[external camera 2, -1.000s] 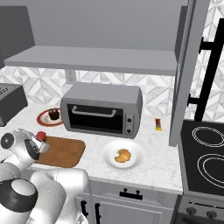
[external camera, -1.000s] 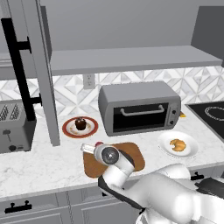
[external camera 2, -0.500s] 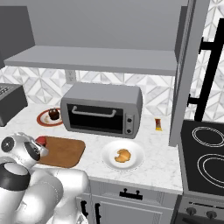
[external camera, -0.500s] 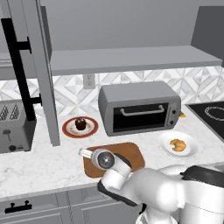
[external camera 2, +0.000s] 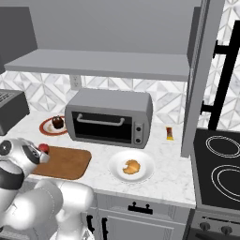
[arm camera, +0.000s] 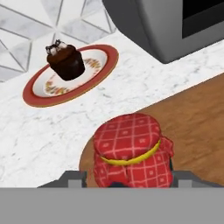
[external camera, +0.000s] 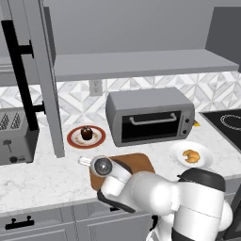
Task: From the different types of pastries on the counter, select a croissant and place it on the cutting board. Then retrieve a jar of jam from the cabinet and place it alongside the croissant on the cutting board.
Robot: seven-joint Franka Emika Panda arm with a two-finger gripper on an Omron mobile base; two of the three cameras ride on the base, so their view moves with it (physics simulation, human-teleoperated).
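For the gripper (arm camera: 129,180), hard to say whether clamped or just loosened: sits low with a dark fingertip on each side of the jar of jam (arm camera: 130,151), close against its body, contact not clear enough to call. In the hand view, looks down on the jar's red checked cloth lid tied with a yellow band, right over the rounded corner of the cutting board (arm camera: 192,127); cannot tell if resting on the wood or held just above it. Beyond the jar, across a strip of white marble counter (arm camera: 43,131), finds the dark cupcake (arm camera: 65,61) upright on a red-rimmed plate (arm camera: 33,98), well apart from the board, with the grey toaster oven (arm camera: 148,26) close behind the board. From the right base view, shows the red lid (external camera 2: 43,148) at the board's far left corner, just beside the white hand. Off to the right of the board, leaves the croissant (external camera: 190,156) lying on its white plate (external camera: 203,162), near the board but not on it. To the left, places a toaster (external camera: 14,136) against the tiled wall, and above it the open cabinet door (external camera: 44,80) with its long black handle (external camera: 21,75), beside the flat grey shelf (external camera: 141,63)
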